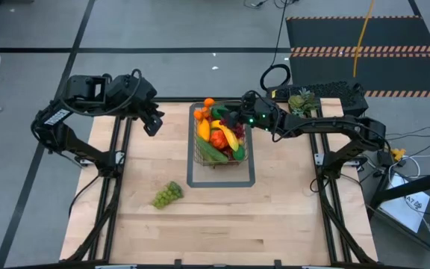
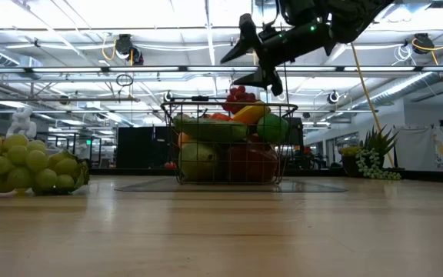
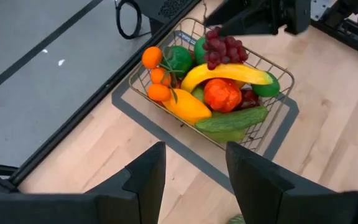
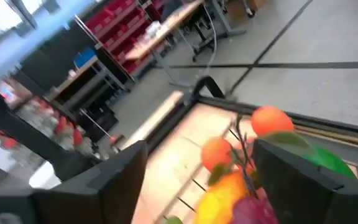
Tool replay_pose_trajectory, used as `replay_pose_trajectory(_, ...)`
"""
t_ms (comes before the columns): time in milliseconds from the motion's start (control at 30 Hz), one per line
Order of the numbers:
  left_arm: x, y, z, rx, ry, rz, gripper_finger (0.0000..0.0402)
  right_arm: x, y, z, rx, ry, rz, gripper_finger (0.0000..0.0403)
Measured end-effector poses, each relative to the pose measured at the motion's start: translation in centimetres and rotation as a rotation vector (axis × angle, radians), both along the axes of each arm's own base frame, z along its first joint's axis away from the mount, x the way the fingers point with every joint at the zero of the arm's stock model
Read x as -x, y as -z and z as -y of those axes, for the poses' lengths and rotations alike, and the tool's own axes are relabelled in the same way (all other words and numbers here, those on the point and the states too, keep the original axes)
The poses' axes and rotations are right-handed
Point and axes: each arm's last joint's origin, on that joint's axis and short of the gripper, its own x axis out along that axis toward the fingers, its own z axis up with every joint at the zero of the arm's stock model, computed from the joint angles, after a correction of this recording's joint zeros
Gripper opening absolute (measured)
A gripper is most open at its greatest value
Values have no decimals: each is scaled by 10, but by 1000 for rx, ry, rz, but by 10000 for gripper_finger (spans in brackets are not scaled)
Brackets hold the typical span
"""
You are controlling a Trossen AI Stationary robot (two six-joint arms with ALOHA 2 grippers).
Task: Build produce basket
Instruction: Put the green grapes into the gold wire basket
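**Basket nearly full, green grapes left out on the desk**

High view: the basket (image 1: 220, 139) sits mid-desk, heaped with produce (image 1: 219, 128). The right end effector (image 1: 234, 118) hovers over its rim; the left end effector (image 1: 152, 119) waits beside it. Green grapes (image 1: 167, 194) lie well apart.

Low view: the right fingers stand spread and empty above the purple grapes (image 2: 239, 98).

Left wrist view: its own fingers are spread, holding nothing.

Risk, as I judge it: the heap is high, so another piece could roll off. Printed letters show on a white sheet beside the table.

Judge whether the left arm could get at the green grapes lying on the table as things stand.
Probably yes: the green grapes lie alone on bare table, and the left gripper hangs open, holding nothing.
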Motion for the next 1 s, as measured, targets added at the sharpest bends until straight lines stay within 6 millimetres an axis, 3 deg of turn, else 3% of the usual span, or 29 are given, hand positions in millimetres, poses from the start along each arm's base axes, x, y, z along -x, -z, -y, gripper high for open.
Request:
replay_pose_trajectory(233,-2,0,11,32,23,13,168,12,-25,-4,9,4,94,335)
replay_pose_trajectory(500,-4,3,23,45,61,10,168,33,-60,-11,51,3,222,342)
replay_pose_trajectory(767,-11,23,37,65,89,-81,168,57,-90,-29,77,-28,316,341)
replay_pose_trajectory(1000,-24,49,56,105,134,-149,168,76,-106,-47,83,-82,332,341)
